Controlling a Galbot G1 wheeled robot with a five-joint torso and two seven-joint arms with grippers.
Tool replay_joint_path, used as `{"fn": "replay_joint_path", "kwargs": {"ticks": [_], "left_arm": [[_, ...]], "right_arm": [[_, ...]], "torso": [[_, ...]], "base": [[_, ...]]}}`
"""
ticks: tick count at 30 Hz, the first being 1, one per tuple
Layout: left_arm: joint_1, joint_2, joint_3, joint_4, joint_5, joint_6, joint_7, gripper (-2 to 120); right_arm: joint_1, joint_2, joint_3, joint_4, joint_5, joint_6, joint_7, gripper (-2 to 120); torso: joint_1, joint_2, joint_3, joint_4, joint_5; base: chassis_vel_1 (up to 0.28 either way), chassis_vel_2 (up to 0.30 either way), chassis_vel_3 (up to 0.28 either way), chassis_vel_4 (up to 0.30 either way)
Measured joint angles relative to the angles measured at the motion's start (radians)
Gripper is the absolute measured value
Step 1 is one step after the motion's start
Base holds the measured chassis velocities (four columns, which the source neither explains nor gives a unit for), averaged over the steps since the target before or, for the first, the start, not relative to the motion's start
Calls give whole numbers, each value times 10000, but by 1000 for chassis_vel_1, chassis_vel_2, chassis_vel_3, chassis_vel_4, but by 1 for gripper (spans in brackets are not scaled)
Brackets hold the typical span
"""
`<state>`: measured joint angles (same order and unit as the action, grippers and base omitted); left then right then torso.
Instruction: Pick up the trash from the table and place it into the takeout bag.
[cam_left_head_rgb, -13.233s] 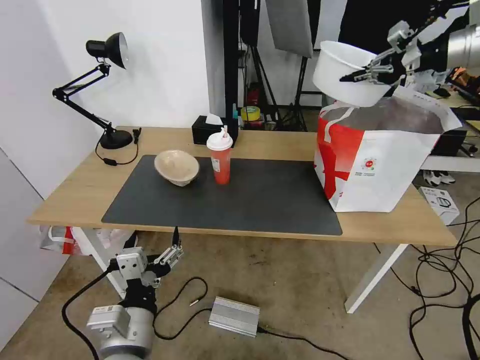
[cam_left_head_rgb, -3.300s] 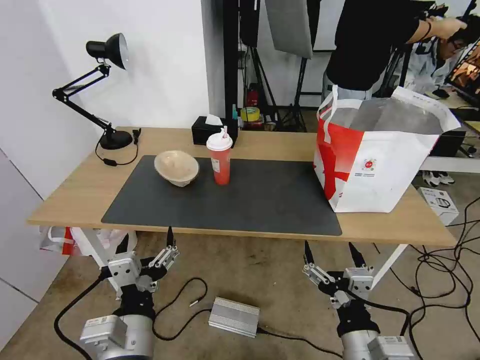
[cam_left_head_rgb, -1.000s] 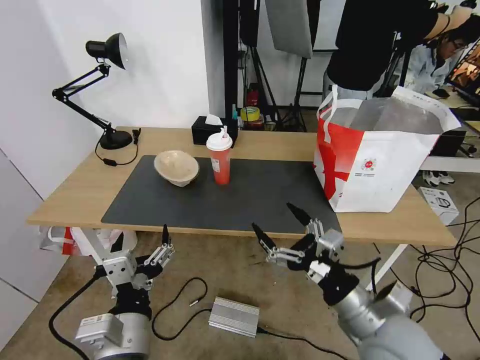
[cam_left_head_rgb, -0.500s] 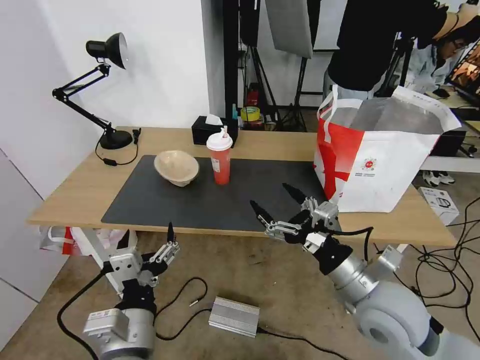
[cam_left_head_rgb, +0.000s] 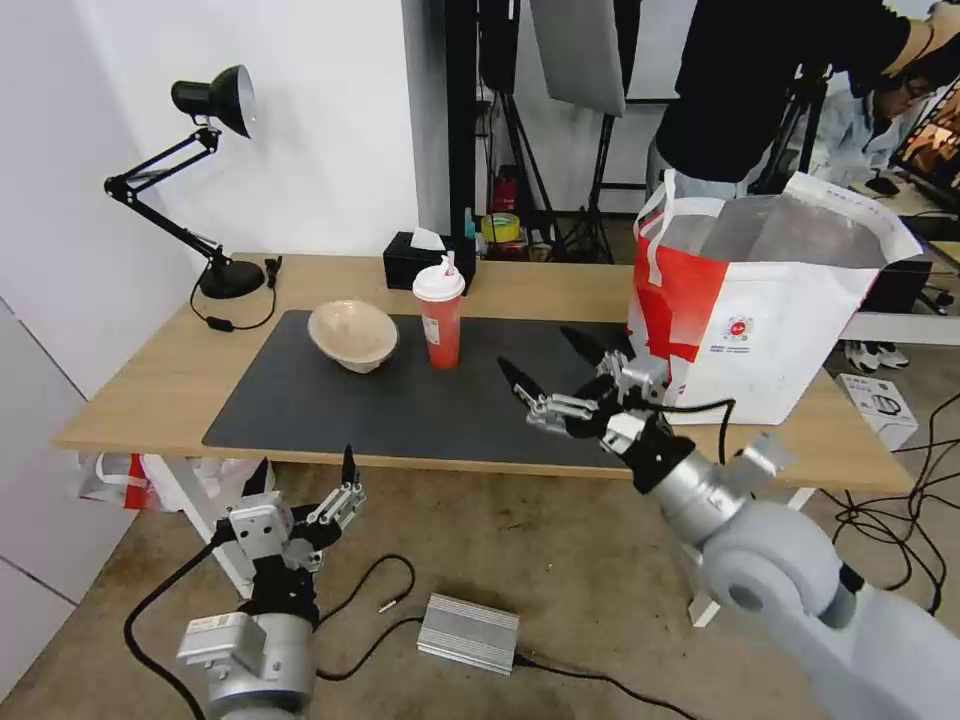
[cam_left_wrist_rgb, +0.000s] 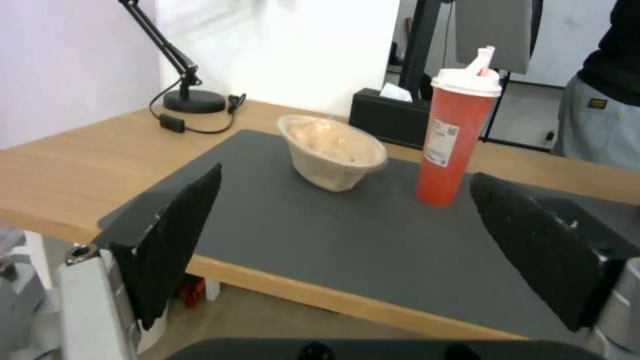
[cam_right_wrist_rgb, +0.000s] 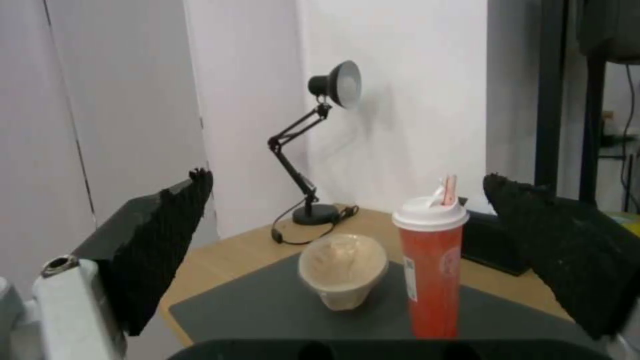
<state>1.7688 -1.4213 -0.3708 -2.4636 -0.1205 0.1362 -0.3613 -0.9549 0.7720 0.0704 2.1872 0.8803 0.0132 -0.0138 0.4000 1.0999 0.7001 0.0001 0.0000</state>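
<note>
On the dark mat (cam_left_head_rgb: 400, 410) of the table (cam_left_head_rgb: 150, 390) stand two pieces of trash: a red cup with a white lid (cam_left_head_rgb: 440, 320) and, to its left, a tilted beige bowl (cam_left_head_rgb: 352, 335). The takeout bag (cam_left_head_rgb: 770, 330), white with a red panel, stands open at the table's right end. My right gripper (cam_left_head_rgb: 537, 352) hovers open over the mat's right half, pointing at the cup from a short distance. Its wrist view frames the cup (cam_right_wrist_rgb: 430, 265) and bowl (cam_right_wrist_rgb: 343, 267) between the fingers. My left gripper (cam_left_head_rgb: 305, 463) hangs open in front of the table's front edge, facing the bowl (cam_left_wrist_rgb: 330, 152) and cup (cam_left_wrist_rgb: 460, 140).
A black desk lamp (cam_left_head_rgb: 205, 180) and its cord occupy the table's back left. A black tissue box (cam_left_head_rgb: 415, 258) sits behind the cup. A person (cam_left_head_rgb: 760, 90) stands behind the bag. On the floor lie a silver box (cam_left_head_rgb: 468, 632) and cables. A red-white plastic bag (cam_left_head_rgb: 120, 475) hangs under the table.
My right arm has come from in front of the table's front edge and reached forward over the mat toward the cup, staying open. The left gripper has barely moved.
</note>
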Motion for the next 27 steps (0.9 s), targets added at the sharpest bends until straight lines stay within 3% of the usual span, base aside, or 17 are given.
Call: {"fn": "replay_joint_path", "kwargs": {"ticks": [14, 27], "left_arm": [[-102, -38, -71, 93, -75, 0, -47, 100], [-137, 7, -144, 120, -180, -1, -107, 100]], "right_arm": [[2431, 238, -1848, -1365, 766, -191, -4, 100], [3863, 865, -2870, -2264, 866, -535, 101, 100]], "torso": [[1, 0, 0, 0, 0], [0, -1, 0, -1, -1]], "base": [[0, 0, 0, 0], [0, 0, 0, 0]]}}
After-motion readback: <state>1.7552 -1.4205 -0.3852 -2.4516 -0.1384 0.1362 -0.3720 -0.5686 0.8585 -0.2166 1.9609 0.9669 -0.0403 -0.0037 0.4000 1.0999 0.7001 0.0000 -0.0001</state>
